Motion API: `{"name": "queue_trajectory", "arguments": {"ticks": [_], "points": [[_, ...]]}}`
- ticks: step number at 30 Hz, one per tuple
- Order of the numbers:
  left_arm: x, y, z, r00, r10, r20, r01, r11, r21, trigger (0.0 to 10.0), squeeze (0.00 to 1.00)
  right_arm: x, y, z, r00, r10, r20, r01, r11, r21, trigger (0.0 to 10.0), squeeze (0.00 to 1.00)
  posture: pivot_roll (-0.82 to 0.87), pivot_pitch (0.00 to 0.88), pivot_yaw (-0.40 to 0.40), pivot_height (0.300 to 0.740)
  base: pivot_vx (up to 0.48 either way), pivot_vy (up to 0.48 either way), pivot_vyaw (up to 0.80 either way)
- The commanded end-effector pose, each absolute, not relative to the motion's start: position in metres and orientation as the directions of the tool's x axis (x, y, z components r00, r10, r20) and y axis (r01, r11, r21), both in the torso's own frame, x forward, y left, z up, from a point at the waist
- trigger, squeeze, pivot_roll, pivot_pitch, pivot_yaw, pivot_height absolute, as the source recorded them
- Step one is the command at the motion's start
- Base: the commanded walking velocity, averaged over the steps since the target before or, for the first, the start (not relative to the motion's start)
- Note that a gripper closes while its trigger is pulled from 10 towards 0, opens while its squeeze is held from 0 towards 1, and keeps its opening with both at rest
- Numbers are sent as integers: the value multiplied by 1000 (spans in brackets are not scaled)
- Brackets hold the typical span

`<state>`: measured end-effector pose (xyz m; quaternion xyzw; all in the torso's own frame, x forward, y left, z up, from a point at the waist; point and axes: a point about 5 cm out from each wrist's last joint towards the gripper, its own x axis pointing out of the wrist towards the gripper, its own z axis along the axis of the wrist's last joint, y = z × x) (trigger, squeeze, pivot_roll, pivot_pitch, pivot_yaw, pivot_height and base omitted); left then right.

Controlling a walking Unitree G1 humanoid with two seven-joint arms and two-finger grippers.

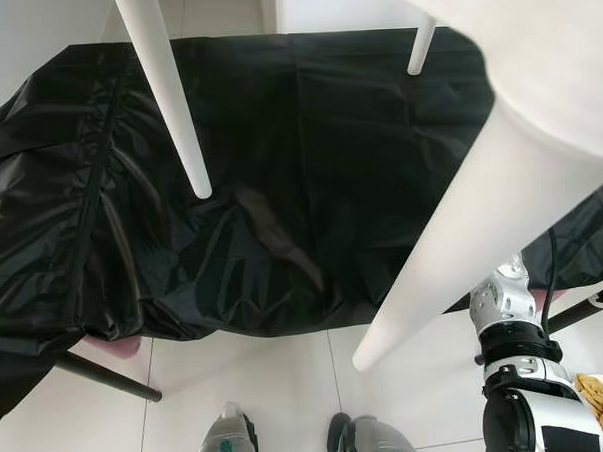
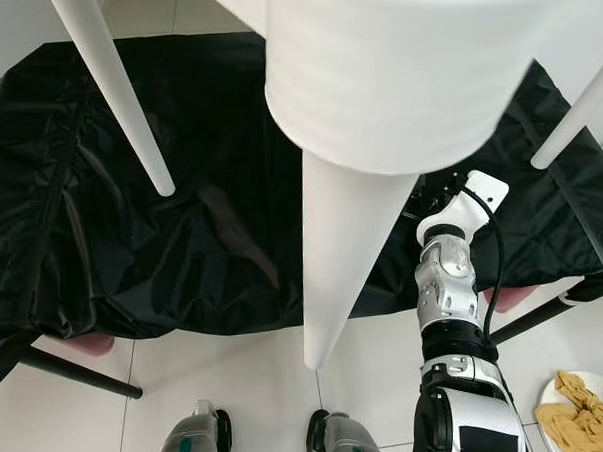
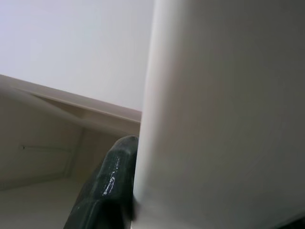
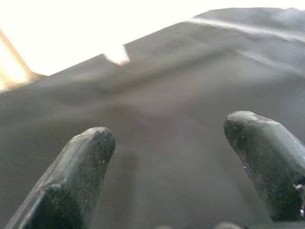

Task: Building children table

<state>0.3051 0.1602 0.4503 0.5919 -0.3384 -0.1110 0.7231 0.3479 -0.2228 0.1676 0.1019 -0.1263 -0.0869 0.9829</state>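
Smooth white tapered table leg [image 3: 224,109] pressed against left gripper finger [image 3: 112,186] — grip state unclear. Right gripper [image 4: 167,162] spread wide over glossy, wrinkled black sheet [image 1: 279,167].

The children table [image 2: 415,71] is white plastic and sits raised, close below the head camera, above a black sheet. Its tapered round legs [image 1: 166,92] point downward and splay outward. The nearest leg [image 2: 338,254] is thick at the top and narrows to a rounded tip. Two further legs show at the far side.
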Motion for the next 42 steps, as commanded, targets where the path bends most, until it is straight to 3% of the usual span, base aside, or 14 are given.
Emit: {"name": "queue_trajectory", "arguments": {"ticks": [1,3,5,6,10,14,15,17,19,20,22,27,35,42], "points": [[319,176,439,796,-473,378,-245,320,915,10000,0,346,-213,174,951,-116,285,48,971,235,10000,0,222,124,4,740,0,0,0],[321,178,437,804,-465,371,-238,320,917,10000,0,344,-207,181,942,-57,331,-24,972,235,10000,0,224,122,3,740,0,0,0],[330,185,431,828,-437,352,-218,327,920,10000,0,333,-189,200,887,127,444,-246,944,221,10000,0,221,115,6,740,0,0,0],[330,185,431,828,-437,352,-218,327,920,10000,0,333,-189,200,887,127,444,-246,944,221,10000,0,221,115,6,740,0,0,0],[344,196,422,864,-390,319,-186,342,921,10000,0,317,-171,223,787,317,530,-491,842,224,10000,0,214,106,12,740,0,0,0],[349,199,420,874,-373,313,-184,341,922,10000,0,311,-163,226,745,412,524,-568,804,174,10000,0,210,102,15,740,0,0,0],[352,200,419,878,-369,305,-175,347,922,10000,0,305,-156,225,710,496,499,-623,773,118,10000,0,207,101,17,740,0,0,0],[352,200,419,878,-369,305,-175,347,922,10000,0,305,-156,225,710,496,499,-623,773,118,10000,0,207,101,17,740,0,0,0],[360,204,414,891,-353,287,-160,347,924,10000,0,282,-151,212,613,668,421,-757,650,72,10000,0,195,102,23,740,0,0,0],[360,204,414,891,-353,287,-160,347,924,10000,0,282,-151,212,613,668,421,-757,650,72,10000,0,195,102,23,740,0,0,0],[367,208,409,901,-341,267,-143,348,927,10000,0,253,-154,198,483,813,325,-869,491,65,10000,0,181,109,39,740,0,0,0],[375,212,398,915,-327,236,-116,348,930,10000,0,224,-169,179,373,911,176,-928,363,86,10000,0,160,115,55,740,0,0,0],[385,217,381,935,-304,183,-70,347,935,10000,0,214,-196,179,349,935,64,-936,343,84,10000,0,133,117,63,740,0,0,0],[390,223,374,943,-287,167,-59,347,936,10000,0,210,-198,189,293,955,46,-955,289,71,10000,0,130,115,62,740,0,0,0]]}}
